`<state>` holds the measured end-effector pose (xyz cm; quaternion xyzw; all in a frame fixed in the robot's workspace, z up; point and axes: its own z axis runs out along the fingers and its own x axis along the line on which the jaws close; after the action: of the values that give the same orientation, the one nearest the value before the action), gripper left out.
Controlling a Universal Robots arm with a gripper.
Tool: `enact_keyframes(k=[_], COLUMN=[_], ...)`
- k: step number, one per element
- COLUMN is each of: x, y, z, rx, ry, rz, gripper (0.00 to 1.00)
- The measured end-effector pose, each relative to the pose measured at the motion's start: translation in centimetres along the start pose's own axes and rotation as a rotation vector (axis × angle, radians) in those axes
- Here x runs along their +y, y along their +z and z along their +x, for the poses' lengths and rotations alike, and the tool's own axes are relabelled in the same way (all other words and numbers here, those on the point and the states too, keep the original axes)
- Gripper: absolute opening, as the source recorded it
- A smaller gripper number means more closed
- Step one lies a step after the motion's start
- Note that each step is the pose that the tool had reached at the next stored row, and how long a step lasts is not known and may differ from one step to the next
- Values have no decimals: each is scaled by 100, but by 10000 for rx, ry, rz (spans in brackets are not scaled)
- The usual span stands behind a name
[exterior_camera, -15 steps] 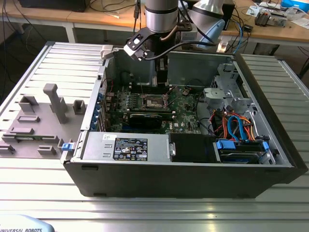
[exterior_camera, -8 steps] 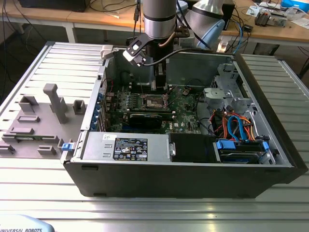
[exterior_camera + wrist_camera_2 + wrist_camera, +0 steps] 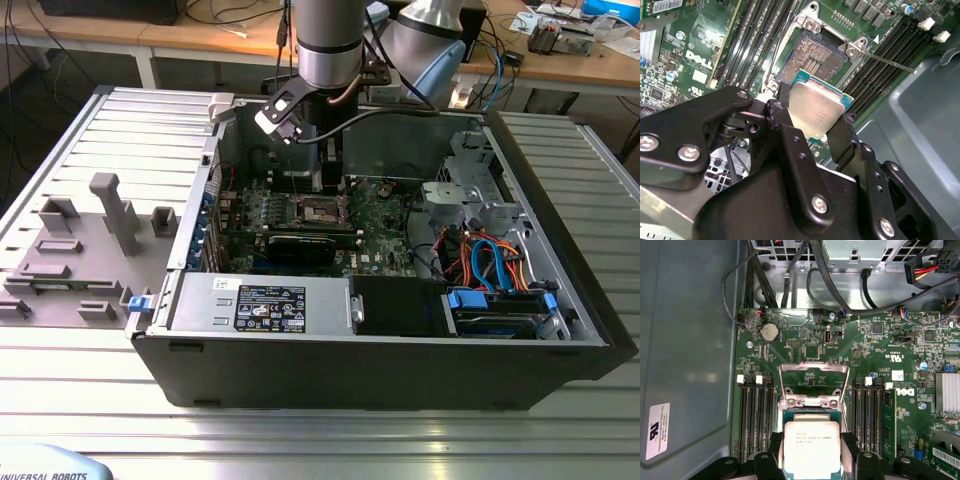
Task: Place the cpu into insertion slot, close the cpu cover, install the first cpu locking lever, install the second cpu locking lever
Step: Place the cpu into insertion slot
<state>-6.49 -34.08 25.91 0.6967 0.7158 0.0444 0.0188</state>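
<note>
My gripper [image 3: 810, 120] is shut on the cpu [image 3: 817, 107], a flat square chip with a silver top, its black fingers [image 3: 776, 452] pressing two opposite edges. The chip hangs tilted just above the insertion slot [image 3: 812, 60], whose dark pin field lies uncovered. In the first wrist view the cpu [image 3: 811, 449] hides most of the slot, and the cpu cover [image 3: 813, 366] stands flipped open beyond it. A thin wire locking lever [image 3: 887, 61] sticks out unlatched beside the slot. In the exterior view the gripper [image 3: 328, 180] reaches down into the case over the slot [image 3: 318, 210].
Long black memory slots [image 3: 756, 415] run along both sides of the socket. A black graphics card [image 3: 300, 245], the power supply [image 3: 260, 300] and bundled cables [image 3: 480, 255] crowd the case. Grey fixtures [image 3: 110, 215] stand on the table at the exterior view's left.
</note>
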Motion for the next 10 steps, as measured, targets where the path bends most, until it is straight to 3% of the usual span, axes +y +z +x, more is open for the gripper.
enact_keyframes(k=[6,10], x=[0,-4], y=[4,44], z=[0,-1], rx=[0,-1], ry=[-1,-1], rz=[-2,-2], gripper=[54,54])
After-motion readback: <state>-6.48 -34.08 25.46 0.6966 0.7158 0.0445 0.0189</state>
